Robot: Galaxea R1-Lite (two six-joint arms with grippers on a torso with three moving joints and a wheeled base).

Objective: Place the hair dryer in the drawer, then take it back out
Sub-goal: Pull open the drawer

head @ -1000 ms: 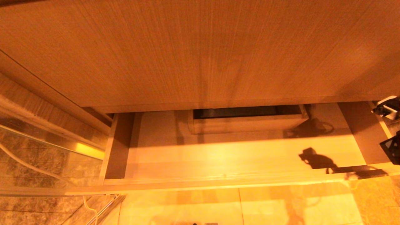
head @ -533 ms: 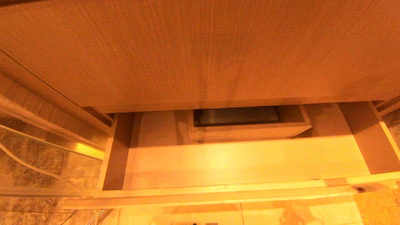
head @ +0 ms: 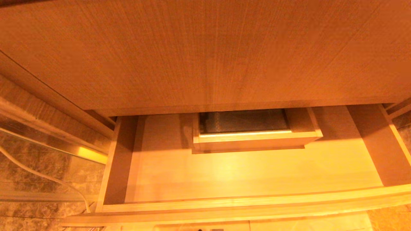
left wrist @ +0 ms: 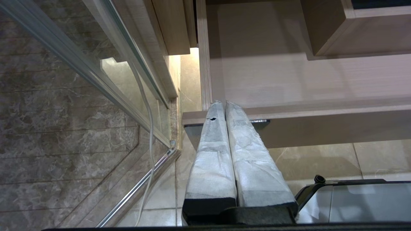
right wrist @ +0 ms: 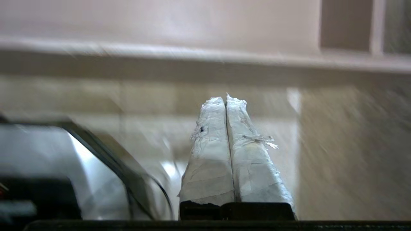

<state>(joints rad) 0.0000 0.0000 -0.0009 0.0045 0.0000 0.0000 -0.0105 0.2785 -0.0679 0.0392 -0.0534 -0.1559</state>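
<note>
The drawer, wide, shallow and of light wood grain, is shown pulled open beneath the panel at 12 o'clock. Its flat floor is bare. A boxed rectangular cut-out with a dark interior is set against the rear wall, toward 1 o'clock. The front rail lies at 6 o'clock.

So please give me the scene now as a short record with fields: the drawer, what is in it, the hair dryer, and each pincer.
drawer: open, pulled out below the wood-grain panel
inside drawer: boxed cut-out at the back; nothing else on the drawer floor
hair dryer: not in any view
white cord: hangs by the glass at the left
left pincer: shut, empty, near the drawer's front corner
right pincer: shut, empty, in front of the drawer
</note>
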